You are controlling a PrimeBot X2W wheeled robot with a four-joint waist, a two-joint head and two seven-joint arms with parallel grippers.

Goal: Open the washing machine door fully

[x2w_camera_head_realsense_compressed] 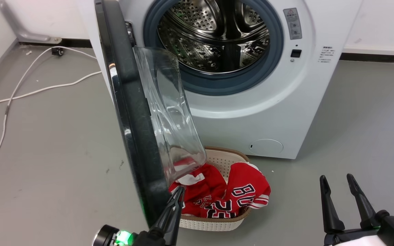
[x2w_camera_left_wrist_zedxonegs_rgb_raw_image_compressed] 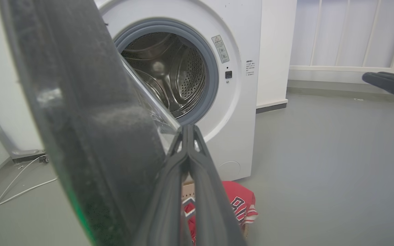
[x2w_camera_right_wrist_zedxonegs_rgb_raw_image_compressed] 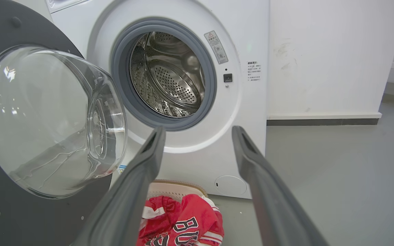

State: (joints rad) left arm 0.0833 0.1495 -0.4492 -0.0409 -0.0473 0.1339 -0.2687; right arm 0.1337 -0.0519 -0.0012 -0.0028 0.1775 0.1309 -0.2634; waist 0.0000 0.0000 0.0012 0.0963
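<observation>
washing machine door point(x2w_camera_right_wrist_zedxonegs_rgb_raw_image_compressed: 46, 119) open at left — red jersey point(x2w_camera_right_wrist_zedxonegs_rgb_raw_image_compressed: 186, 225) in basket point(x2w_camera_right_wrist_zedxonegs_rgb_raw_image_compressed: 173, 188) between parted fingers point(x2w_camera_right_wrist_zedxonegs_rgb_raw_image_compressed: 139, 177).

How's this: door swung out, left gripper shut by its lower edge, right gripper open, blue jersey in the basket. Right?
No: the jersey in the basket is red, per the head view. Rest holds: washing machine door swung out, left gripper shut by its lower edge, right gripper open.
</observation>
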